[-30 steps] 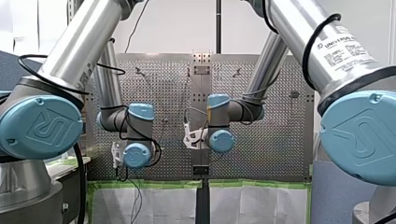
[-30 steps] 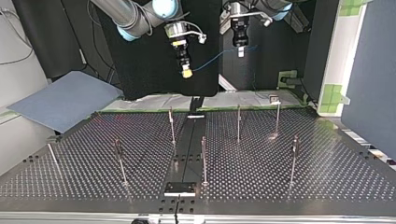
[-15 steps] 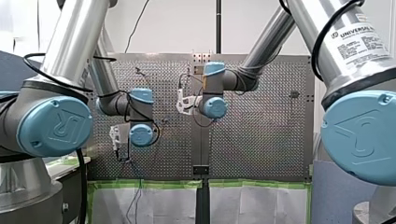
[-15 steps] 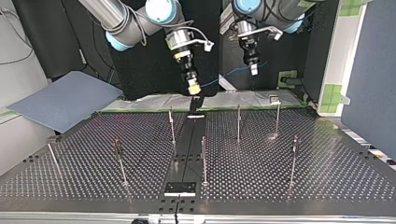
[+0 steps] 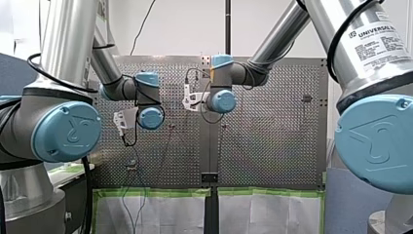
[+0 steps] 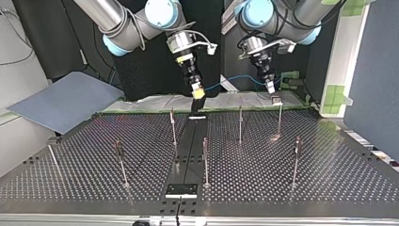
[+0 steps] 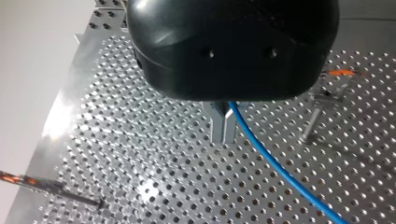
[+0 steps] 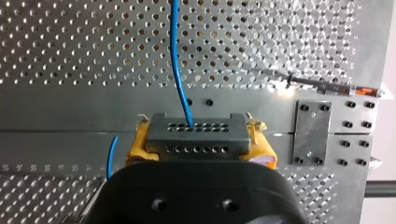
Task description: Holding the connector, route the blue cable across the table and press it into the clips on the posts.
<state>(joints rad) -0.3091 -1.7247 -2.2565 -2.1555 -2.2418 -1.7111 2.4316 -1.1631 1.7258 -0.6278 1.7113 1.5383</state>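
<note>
The connector [image 8: 196,133] is seen clamped in my right gripper [image 8: 198,142] only in the right wrist view; the blue cable [image 7: 280,171], pinched by my left gripper [image 7: 222,128], in both wrist views and the top view.

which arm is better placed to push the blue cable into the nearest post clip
Left: my left gripper pinches the blue cable close above the clip on a post. My right gripper only holds the connector, with no clip as close.

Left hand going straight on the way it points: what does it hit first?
Probably bare perforated table: in its wrist view the left hand points at it, with the clip post off beside. Top view shows a post close below, so depth is unclear.
</note>
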